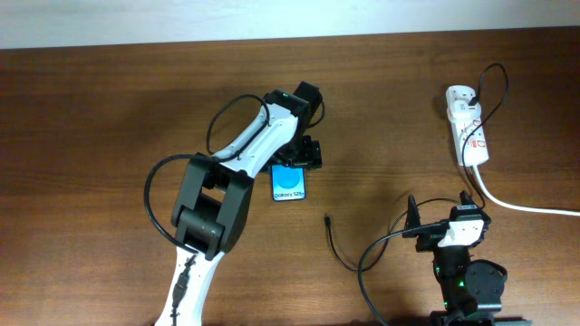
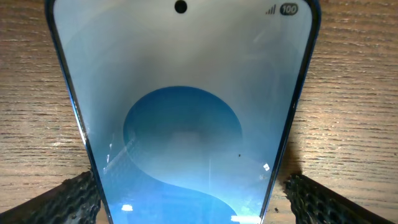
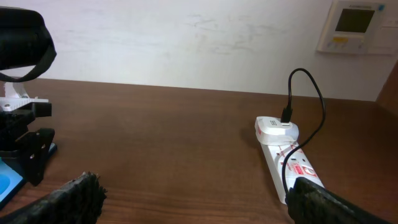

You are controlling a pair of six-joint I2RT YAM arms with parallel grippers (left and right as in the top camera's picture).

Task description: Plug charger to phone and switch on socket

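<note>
The phone (image 1: 289, 185) lies flat on the wooden table, blue screen up, dark text at its near end. My left gripper (image 1: 295, 161) hangs over its far end. In the left wrist view the phone (image 2: 180, 93) fills the frame and the left gripper (image 2: 193, 202) is open, one finger on each side, with a gap at the right finger. The charger's small black plug tip (image 1: 326, 217) lies on the table right of the phone, its thin cable curving away. The socket (image 1: 469, 122) is at the far right, with a plug in it. My right gripper (image 1: 440, 215) is open and empty, between charger tip and socket.
A thick white cord (image 1: 526, 206) runs from the socket to the right edge. In the right wrist view the socket (image 3: 283, 155) lies ahead on the right, with the right gripper (image 3: 193, 199) open over bare wood. A white wall stands behind the table.
</note>
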